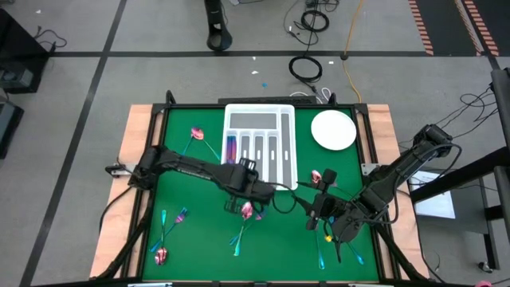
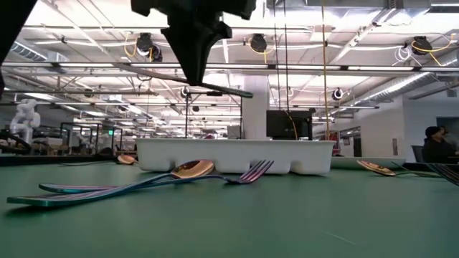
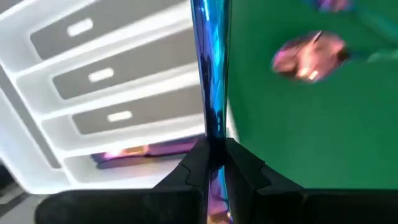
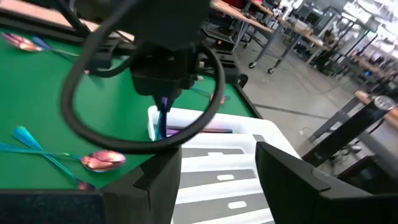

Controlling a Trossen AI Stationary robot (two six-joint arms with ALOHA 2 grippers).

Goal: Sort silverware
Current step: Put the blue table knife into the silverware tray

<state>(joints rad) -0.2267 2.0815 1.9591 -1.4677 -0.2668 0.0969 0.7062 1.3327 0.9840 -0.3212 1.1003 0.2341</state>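
Observation:
My left gripper (image 1: 239,182) hangs over the near edge of the white tray (image 1: 275,118) and is shut on a slim blue-purple piece of silverware (image 3: 208,74); I cannot tell whether it is a knife, fork or spoon. Iridescent pieces (image 1: 231,148) lie in the tray's leftmost slot. More silverware lies flat on the green mat: a pink spoon (image 1: 247,211), a teal piece (image 1: 239,239), a spoon (image 1: 197,134) at the far left, and others (image 1: 169,222). My right gripper (image 4: 217,180) is open and hovers over the mat to the right of the tray. My left gripper pinches the slim shaft (image 3: 216,140) of the blue piece between its two fingers. In the low view the fingers (image 2: 195,61) point down from above and lie across the piece. The piece (image 2: 229,90) is lifted clear and nearly level above the tray's near edge.
A round white plate (image 1: 333,130) sits to the right of the tray. More silverware lies near my right arm: a pink spoon (image 1: 317,175) and teal pieces (image 1: 323,249). Wooden borders (image 1: 137,127) frame the green mat. A black cable loops under my left wrist (image 4: 93,106).

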